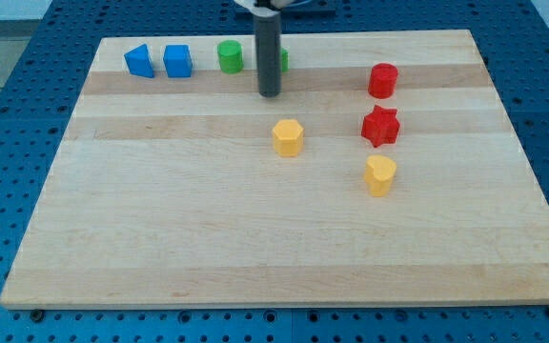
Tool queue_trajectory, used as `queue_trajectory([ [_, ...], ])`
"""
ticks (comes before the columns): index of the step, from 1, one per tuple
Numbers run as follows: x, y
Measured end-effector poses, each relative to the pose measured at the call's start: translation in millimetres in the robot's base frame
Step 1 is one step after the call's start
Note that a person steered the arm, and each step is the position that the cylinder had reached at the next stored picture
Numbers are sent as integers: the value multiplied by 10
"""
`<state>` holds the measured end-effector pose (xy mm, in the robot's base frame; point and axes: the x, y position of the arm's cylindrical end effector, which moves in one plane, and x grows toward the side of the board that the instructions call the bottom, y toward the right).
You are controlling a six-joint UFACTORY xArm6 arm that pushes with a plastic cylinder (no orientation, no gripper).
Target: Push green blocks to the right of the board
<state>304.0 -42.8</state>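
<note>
A green cylinder (231, 56) stands near the top of the board, left of centre. A second green block (283, 60) is mostly hidden behind my rod; only its right edge shows, so its shape cannot be made out. My tip (270, 93) rests on the board just below and in front of that hidden green block, and to the lower right of the green cylinder.
A blue wedge-like block (140, 61) and a blue cube (177, 61) stand at the top left. A red cylinder (383, 80) and a red star (380, 126) stand at the right. A yellow hexagon (288, 137) and a yellow heart (380, 175) lie mid-board. The wooden board (255, 238) sits on a blue perforated table.
</note>
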Motion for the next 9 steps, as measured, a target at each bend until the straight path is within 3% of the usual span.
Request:
queue_trajectory([
  [2,-328,-815],
  [3,-464,-938],
  [5,-594,-636],
  [9,-444,354],
])
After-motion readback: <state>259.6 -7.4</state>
